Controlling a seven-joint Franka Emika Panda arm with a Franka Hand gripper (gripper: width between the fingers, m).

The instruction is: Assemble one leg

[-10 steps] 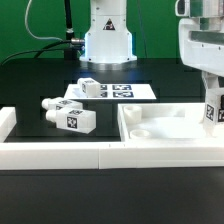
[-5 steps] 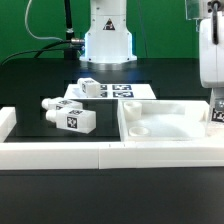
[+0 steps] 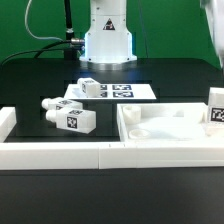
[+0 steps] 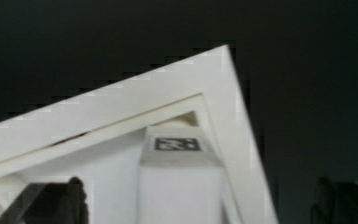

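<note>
A leg (image 3: pixel 216 107) stands upright in the panel's corner at the exterior view's right edge, tag facing out. The white panel (image 3: pixel 150 131) with raised rim lies at the right. In the wrist view the same leg (image 4: pixel 178 150) stands inside the panel's corner (image 4: pixel 220 70). My gripper (image 4: pixel 197 206) is open; its dark fingertips (image 4: pixel 51 200) stand wide apart on either side of the leg, not touching it. In the exterior view the gripper is out of frame.
Two more legs (image 3: pixel 71 117) (image 3: pixel 50 104) lie at the left, and a third (image 3: pixel 88 88) lies by the marker board (image 3: pixel 125 92). A white rail (image 3: pixel 60 153) runs along the front. The robot base (image 3: pixel 108 40) stands at the back.
The gripper, down around the leg at the right a second ago, has let go and risen out of the exterior view. The leg stays standing in the panel's corner.
</note>
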